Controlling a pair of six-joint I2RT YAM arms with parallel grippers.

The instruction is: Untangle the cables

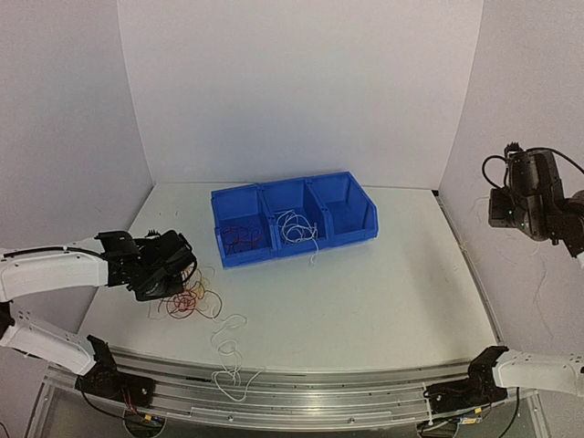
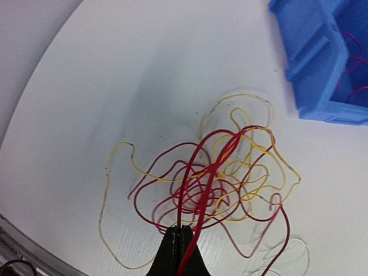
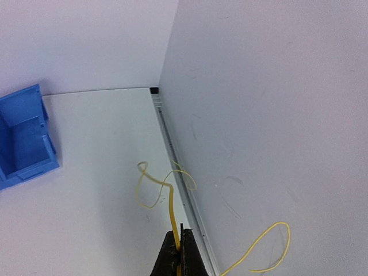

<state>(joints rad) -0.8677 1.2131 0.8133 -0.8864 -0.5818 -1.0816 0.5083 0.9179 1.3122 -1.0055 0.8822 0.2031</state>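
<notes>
Near the left front of the table (image 1: 365, 301), left gripper (image 2: 181, 233) is pinched tight on a red strand (image 2: 202, 184) running out of the red/yellow tangle (image 2: 230, 172). Tangle lies on the table in front of the blue bin (image 1: 301, 251), not touching it. Right gripper (image 3: 176, 236) is up high by the right wall, jaws pressed together on a single yellow strand (image 3: 170, 210) that hangs in loops below it. Bin's left compartment holds dark red cables (image 1: 242, 237), the middle one white cables (image 1: 297, 226). A loose white cable (image 1: 230, 354) sprawls toward the near edge.

My read: step in hand is pulling the red one clear.
- Lift slow and straight, and watch whether yellow loops ride up with it.
- If the whole clump rises, stop and re-grip nearer a free end.
- Red threads through several yellow turns, so a hard yank probably tightens a knot.
- Right arm would have to shed its yellow before it could pin the clump.
</notes>
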